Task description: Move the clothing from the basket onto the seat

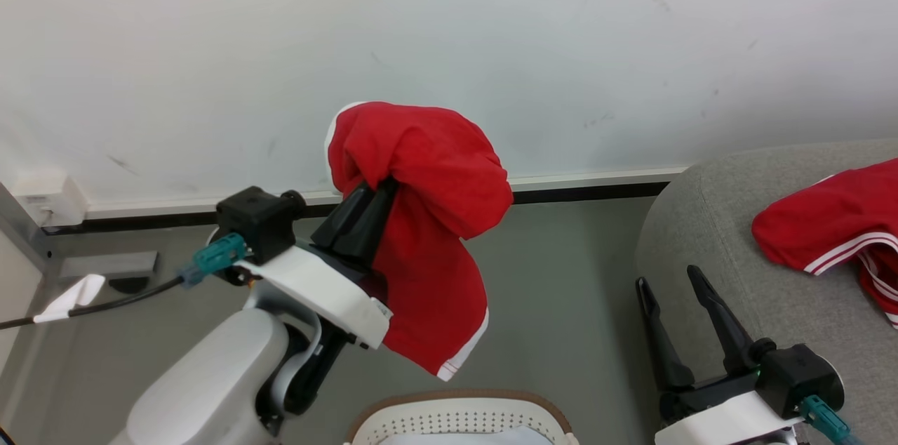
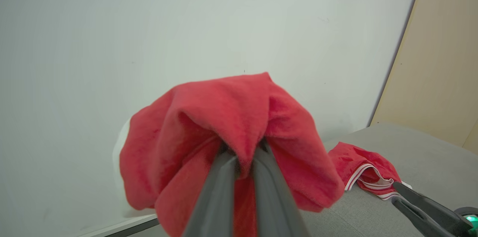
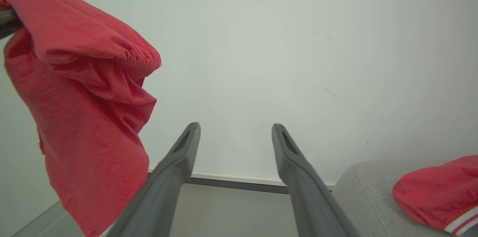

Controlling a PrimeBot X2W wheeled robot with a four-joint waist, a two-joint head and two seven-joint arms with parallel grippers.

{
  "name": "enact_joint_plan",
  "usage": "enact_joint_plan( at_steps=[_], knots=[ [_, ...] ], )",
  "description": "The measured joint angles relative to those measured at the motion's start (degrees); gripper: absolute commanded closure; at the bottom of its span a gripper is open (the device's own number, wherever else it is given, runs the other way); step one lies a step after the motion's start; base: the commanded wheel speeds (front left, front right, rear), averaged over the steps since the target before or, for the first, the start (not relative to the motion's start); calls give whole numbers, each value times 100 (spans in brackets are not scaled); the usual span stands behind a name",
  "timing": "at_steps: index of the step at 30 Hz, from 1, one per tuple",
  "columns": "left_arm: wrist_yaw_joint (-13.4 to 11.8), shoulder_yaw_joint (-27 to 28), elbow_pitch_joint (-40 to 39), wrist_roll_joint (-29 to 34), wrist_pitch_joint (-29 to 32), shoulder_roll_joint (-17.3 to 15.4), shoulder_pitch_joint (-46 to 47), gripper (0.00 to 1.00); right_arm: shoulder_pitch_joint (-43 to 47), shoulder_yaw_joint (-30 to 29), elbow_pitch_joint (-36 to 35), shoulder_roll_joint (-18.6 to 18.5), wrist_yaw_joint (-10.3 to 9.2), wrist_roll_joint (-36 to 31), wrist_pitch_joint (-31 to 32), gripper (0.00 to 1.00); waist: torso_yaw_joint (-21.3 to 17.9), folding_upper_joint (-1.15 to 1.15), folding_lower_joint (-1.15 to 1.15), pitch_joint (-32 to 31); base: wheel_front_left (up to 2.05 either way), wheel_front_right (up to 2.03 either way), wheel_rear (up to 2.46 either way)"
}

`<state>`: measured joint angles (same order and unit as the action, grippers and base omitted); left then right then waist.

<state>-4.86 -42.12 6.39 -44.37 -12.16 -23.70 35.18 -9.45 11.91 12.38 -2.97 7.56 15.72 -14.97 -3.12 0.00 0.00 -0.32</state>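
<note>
Now, left gripper (image 1: 375, 199): centre-left of the head view, raised, pressed together on a fold of cloth; in the left wrist view its fingers (image 2: 220, 192) converge into the bunch with fabric between them
Held garment (image 1: 428, 220): red, hangs from that pinch at mid-frame, touching nothing below; long axis runs top to bottom, white-trimmed hem lowest, just above the basket
Basket (image 1: 456, 396): bottom centre of the head view, cut by the frame edge; tan rim and holed white wall show
Floor (image 1: 561, 290): bare grey strip between the hanging cloth and the seat, centre-right
Right gripper (image 1: 668, 278): lower right of the head view, fingers spread, nothing between them; tips seen against the seat's left edge
Seat (image 1: 736, 276): grey, right side of the head view, rounded edge facing the held garment
Second garment (image 1: 828, 227): red with white stripes, lying on the seat at the far right edge, partly out of frame
Key relation: the seat lies to the right of the held garment in the head view, well apart and lower in the frame than the pinch; the left arm carries, the right arm is nearer the seat but empty
Judgement, step: carry phase, cloth out of the basket, not yet over the seat
Judgement, next move: bring the open right gripper to the held garment and close it on the cloth, then part the left gripper's fingers, handing it over
Risk: the low hem may drag on the seat edge
</note>
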Motion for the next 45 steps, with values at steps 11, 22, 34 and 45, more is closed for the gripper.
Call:
enact_joint_plan(
  at_steps=[11, 22, 34, 45],
  knots=[
    [-48, -78, -79, 0, 5, -12, -37, 100, -117, 755, 34, -53, 0, 155, 0, 0, 17, 0, 0, 74, 0, 0, 0],
    [123, -438, -49, -18, 59, 356, -107, 100, -631, 2056, 615, -214, 0, 385, 1, 0, 287, 0, 0, -6, 0, 0, 0],
    [256, -880, -66, -18, 255, 692, -146, 100, -1333, 2793, 1701, -203, 0, 723, 94, 0, 775, 0, 0, -151, 0, 0, 0],
    [314, -1134, -208, -23, 399, 868, -164, 100, -1560, 2930, 2327, -53, 0, 991, 19, 100, 1214, 0, 0, -221, 0, 0, 0]
  ],
)
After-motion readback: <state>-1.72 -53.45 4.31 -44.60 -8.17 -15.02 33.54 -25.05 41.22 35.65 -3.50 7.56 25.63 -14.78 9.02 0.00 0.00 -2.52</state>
